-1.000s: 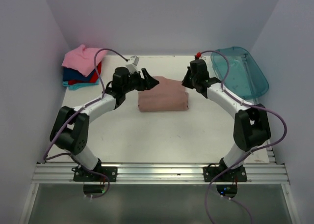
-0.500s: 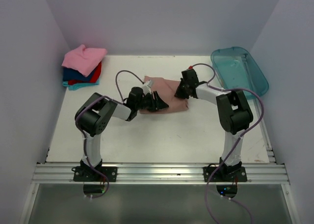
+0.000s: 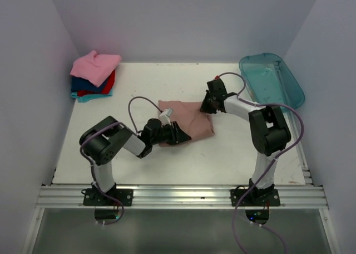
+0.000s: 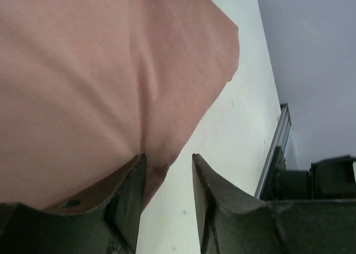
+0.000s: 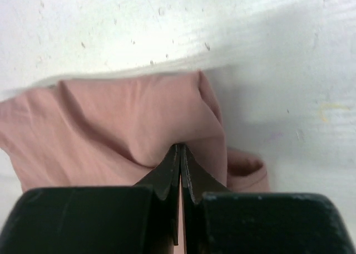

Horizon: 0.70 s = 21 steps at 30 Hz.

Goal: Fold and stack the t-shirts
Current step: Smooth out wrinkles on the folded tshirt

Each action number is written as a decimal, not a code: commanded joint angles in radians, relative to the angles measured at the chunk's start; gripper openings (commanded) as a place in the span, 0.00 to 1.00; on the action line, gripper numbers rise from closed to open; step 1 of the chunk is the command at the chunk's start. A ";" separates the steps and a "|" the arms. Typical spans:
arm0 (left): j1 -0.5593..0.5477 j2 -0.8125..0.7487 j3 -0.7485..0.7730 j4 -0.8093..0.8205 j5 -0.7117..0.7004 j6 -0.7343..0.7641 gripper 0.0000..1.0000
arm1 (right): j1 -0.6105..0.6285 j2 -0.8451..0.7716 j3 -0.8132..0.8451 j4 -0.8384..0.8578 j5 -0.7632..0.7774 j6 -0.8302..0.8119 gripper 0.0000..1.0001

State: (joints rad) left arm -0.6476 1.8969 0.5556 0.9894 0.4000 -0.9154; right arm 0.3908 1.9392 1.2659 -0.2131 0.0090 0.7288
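Observation:
A dusty pink-brown t-shirt (image 3: 194, 119) lies folded in the middle of the table. My left gripper (image 3: 180, 136) lies low at its near left edge. In the left wrist view the left gripper (image 4: 167, 160) stands open, and the t-shirt (image 4: 111, 70) has its edge just inside the gap beside the left finger (image 4: 130, 193). My right gripper (image 3: 207, 106) sits on the far right corner. In the right wrist view the right gripper (image 5: 179, 149) is shut, and the t-shirt (image 5: 111, 128) puckers at its tips. A stack of folded t-shirts (image 3: 94, 70), bright pink on top, stands at the back left.
A translucent teal tub (image 3: 272, 81) lies at the back right, partly over the table's edge. Walls close in on the left, back and right. The aluminium rail (image 3: 178, 195) with both arm bases runs along the near edge.
My left gripper swung from the t-shirt's far left side to its near left edge and its jaws narrowed. The t-shirt shifted slightly nearer. The right gripper stayed shut on the far right corner.

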 commanded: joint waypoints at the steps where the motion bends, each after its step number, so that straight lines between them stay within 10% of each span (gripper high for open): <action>1: -0.096 -0.166 -0.049 -0.174 -0.088 0.079 0.44 | 0.022 -0.164 -0.049 -0.019 0.022 -0.064 0.00; 9: -0.119 -0.599 0.004 -0.640 -0.440 0.171 0.99 | 0.066 -0.312 -0.117 -0.040 -0.063 -0.157 0.13; 15: -0.119 -0.628 0.076 -1.042 -0.664 0.133 1.00 | 0.146 -0.321 -0.190 -0.032 -0.118 -0.129 0.00; 21: -0.118 -0.608 -0.006 -1.061 -0.688 0.076 1.00 | 0.194 -0.235 -0.270 0.043 -0.149 -0.077 0.00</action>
State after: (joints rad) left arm -0.7677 1.2766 0.5823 0.0311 -0.2031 -0.8051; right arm 0.5728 1.6669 1.0225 -0.2161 -0.1009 0.6189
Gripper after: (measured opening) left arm 0.997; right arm 0.010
